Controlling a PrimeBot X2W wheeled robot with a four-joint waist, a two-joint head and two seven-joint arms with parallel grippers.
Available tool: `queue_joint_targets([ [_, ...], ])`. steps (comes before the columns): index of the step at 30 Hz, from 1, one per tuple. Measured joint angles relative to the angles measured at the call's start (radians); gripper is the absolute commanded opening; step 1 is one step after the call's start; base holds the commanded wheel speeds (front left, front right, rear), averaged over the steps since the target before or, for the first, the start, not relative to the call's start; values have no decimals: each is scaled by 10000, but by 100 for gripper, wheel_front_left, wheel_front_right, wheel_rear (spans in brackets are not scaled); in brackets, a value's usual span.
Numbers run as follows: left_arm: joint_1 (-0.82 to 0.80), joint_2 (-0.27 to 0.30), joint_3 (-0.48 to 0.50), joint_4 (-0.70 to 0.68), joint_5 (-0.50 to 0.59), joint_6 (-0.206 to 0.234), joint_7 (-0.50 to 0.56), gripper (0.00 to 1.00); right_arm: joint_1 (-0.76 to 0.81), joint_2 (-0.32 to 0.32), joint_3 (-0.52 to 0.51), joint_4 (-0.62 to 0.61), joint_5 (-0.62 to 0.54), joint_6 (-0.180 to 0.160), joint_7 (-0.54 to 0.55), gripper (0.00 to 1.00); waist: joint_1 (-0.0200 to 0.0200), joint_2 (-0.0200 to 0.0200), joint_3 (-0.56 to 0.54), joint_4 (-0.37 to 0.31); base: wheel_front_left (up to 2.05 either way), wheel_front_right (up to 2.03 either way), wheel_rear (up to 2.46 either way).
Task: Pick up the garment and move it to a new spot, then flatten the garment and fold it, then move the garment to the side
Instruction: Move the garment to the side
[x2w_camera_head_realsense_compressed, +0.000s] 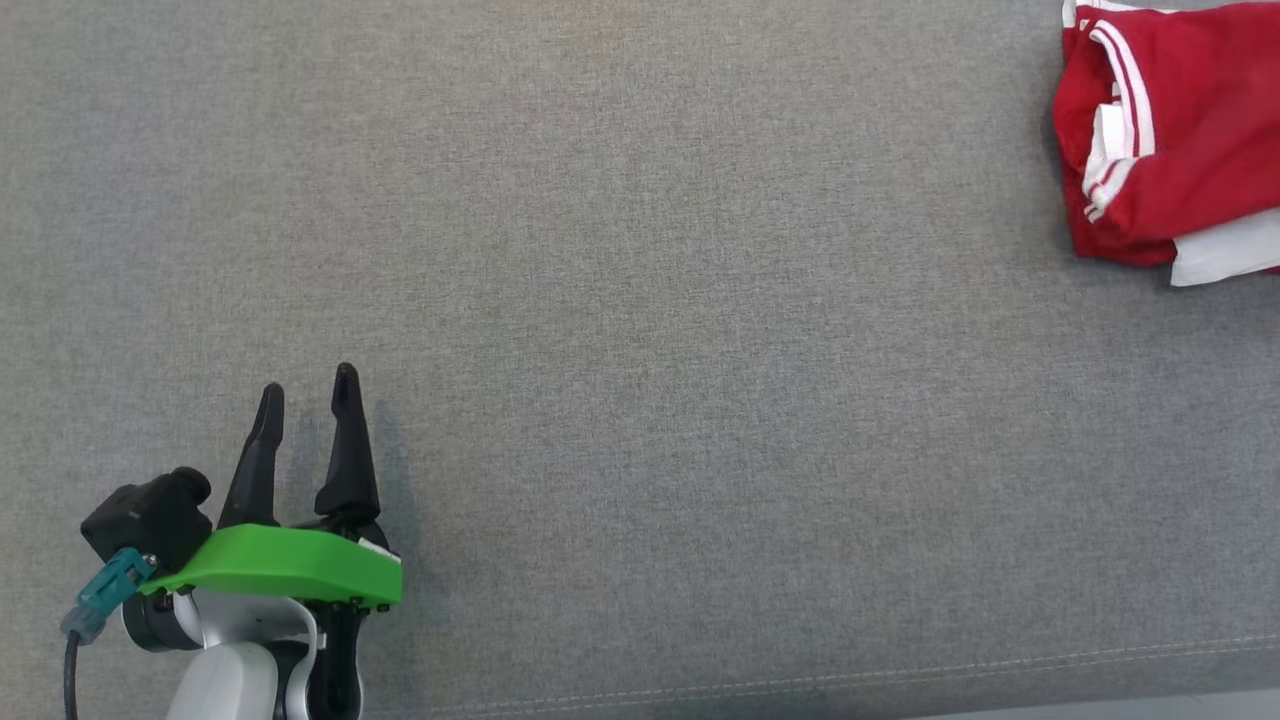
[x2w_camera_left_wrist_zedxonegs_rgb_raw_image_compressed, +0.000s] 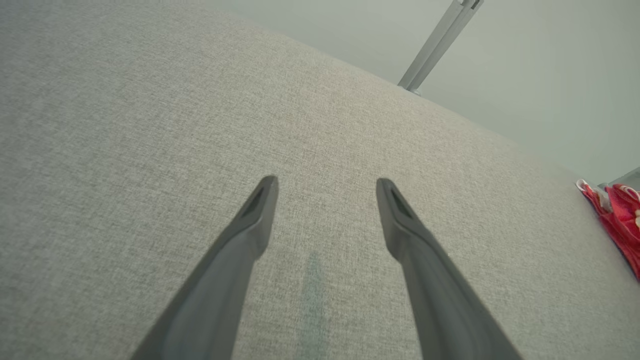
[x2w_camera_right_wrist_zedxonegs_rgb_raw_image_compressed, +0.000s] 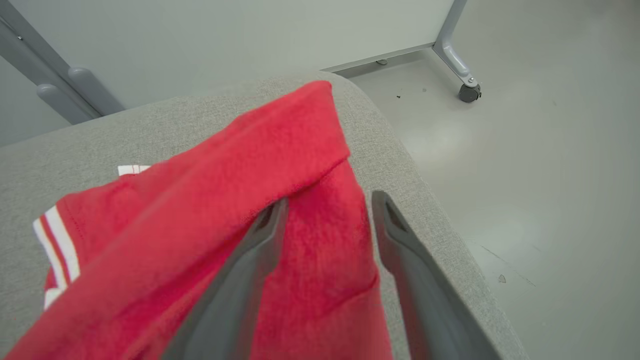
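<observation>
red garment (x2w_camera_head_realsense_compressed: 1180, 130) bunched at far right corner of the cushion (x2w_camera_head_realsense_compressed: 640, 300); right gripper (x2w_camera_right_wrist_zedxonegs_rgb_raw_image_compressed: 330, 200) spread astride it, seemingly not pinching; left gripper (x2w_camera_head_realsense_compressed: 308, 382) spread too.

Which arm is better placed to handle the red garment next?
Right. The right gripper, jaws open, straddles a fold of the red garment at the corner of the grey cushion; the left gripper hangs open over bare cushion, far from it.

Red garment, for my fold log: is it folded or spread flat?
Folded, loosely: the red garment lies in overlapping layers, its striped trim doubled over.
</observation>
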Motion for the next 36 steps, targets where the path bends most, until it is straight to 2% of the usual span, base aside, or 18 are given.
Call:
queue_joint_targets([
  [3, -35, 2, -2, -40, 31, 0, 12, 100, 46, -59, 128, 217, -380, 0, -274, 100, 0, 0, 63, -28, 0, 0, 0],
  [9, -36, 2, 36, -46, 90, 0, 100, 100, 323, -10, -35, 757, -407, -2, -819, 100, 0, 0, 73, -94, 0, 0, 0],
  [14, -35, 6, 146, -42, 157, 0, 174, 100, 641, 506, -15, 1106, -391, -10, -974, 100, 0, 0, 6, -215, 0, 0, 0],
  [22, -30, 6, 159, -25, 211, 0, 230, 100, 926, 738, -21, 1524, -372, -12, -1283, 100, 0, 0, -173, -355, 0, 0, 0],
  [28, -17, 6, 194, -2, 211, 0, 261, 100, 912, 815, -100, 1476, -334, -12, -1718, 100, 0, 0, -351, -450, 0, 0, 0],
  [36, -19, 6, 148, -44, 209, -8, 165, 100, 254, 849, -27, 627, -656, 127, -3049, 100, 0, 0, -762, -695, 0, 0, 0],
])
